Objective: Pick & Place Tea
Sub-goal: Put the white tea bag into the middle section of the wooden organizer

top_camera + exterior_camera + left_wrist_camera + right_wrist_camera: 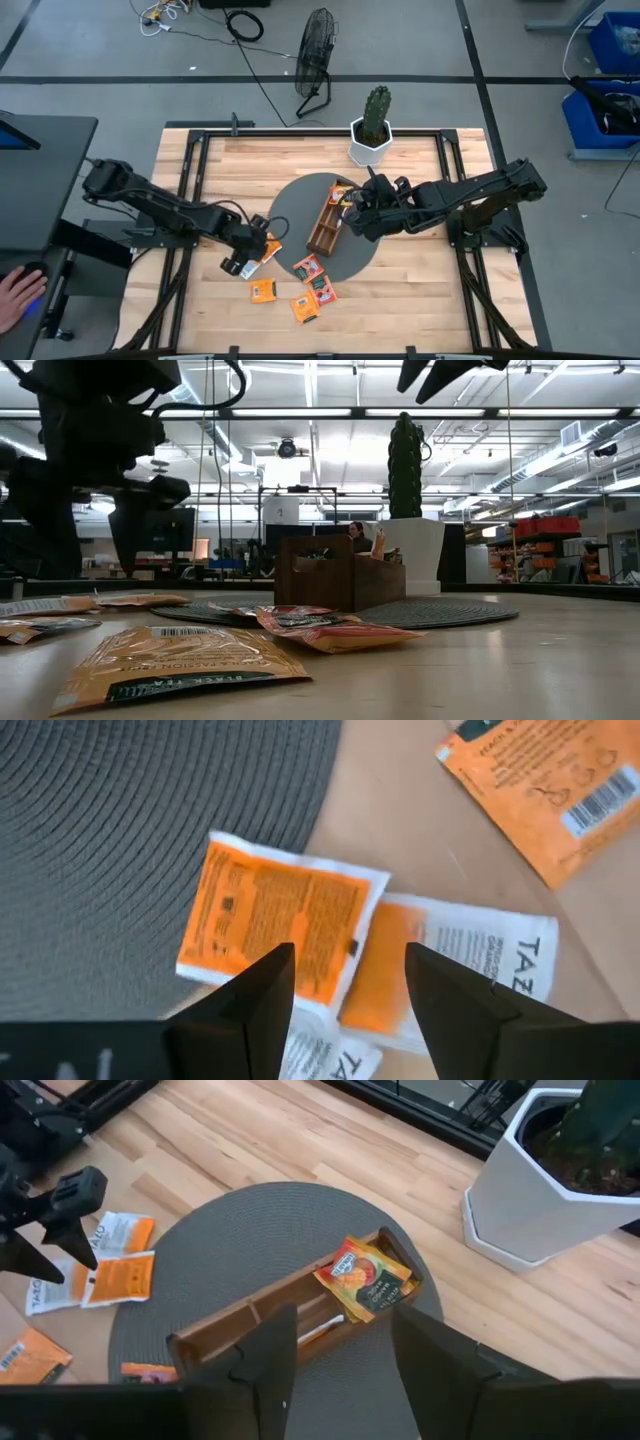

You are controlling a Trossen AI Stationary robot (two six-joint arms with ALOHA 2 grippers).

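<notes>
Several tea sachets lie loose on the wooden table: three overlapping ones at the grey mat's left edge, others near the front. In the left wrist view the orange sachet rests partly on the mat and overlaps a white-and-orange one. My left gripper hovers open just above this group, pointing steeply down. Sachets stand in the far compartment of the wooden tray. My right gripper hangs open high above the tray, with nothing between its fingers.
The tray stands on a round grey mat. A cactus in a white pot stands at the table's far edge, behind the tray. A person's hand shows beyond the table's left side. Bare wood lies to the right of the mat.
</notes>
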